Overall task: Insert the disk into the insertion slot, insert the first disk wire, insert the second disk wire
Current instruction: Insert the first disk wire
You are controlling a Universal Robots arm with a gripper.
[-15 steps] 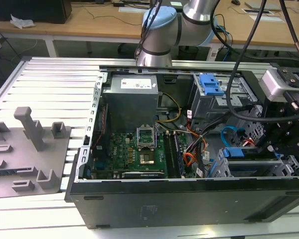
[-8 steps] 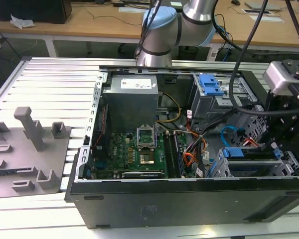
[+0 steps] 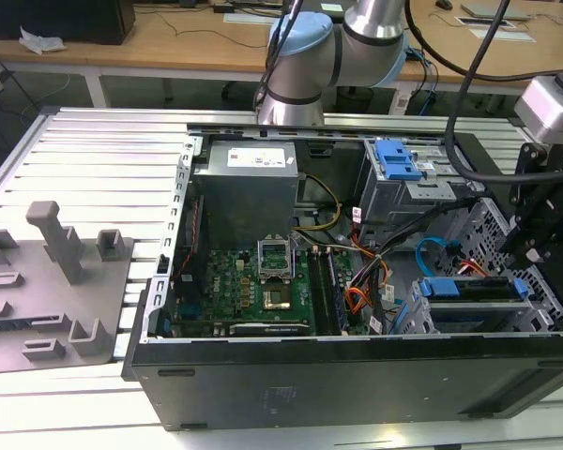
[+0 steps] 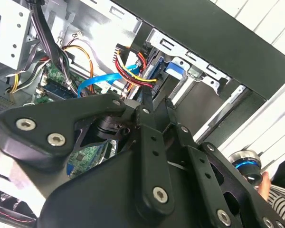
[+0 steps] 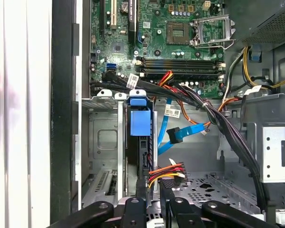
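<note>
Disk [image 5: 139,123] is seated in slot [image 5: 100,142], on edge, blue tab end facing mobo [image 5: 171,28]. Step 1 looks done. In the exterior view that's the corner of the case [image 3: 357,375] at the exterior view's right.

Pwr wire [image 5: 166,171] (red/yellow/orange/blk bundle, prob the 1st disk wire) has its plug end right at the hand [image 5: 153,184], by the disk's other end. Touching the disk or just beside it, can't tell. Also can't tell if the hand is clenched on the plug or released, since its own linkage blocks the view. Whether the plug is mated: can't tell.

2nd wire [image 5: 183,133] = flat lt-blue cable. It loops over from the mobo side and its plug hangs free just beside the disk, in nothing. Not yet done, IMO.

Why it sits like this: the case lies on its side on the bench [image 3: 94,150] w/ the side panel off, so the arm [image 3: 357,37] reaches in from above. Hand is low and lined up along the disk's edge, which fits working the pwr plug into the disk's end. Blk cable bundle [image 5: 228,133] runs near the blue cable, a snag risk. Tall bay w/ blue latch [image 3: 394,159] sits apart, not involved.
</note>
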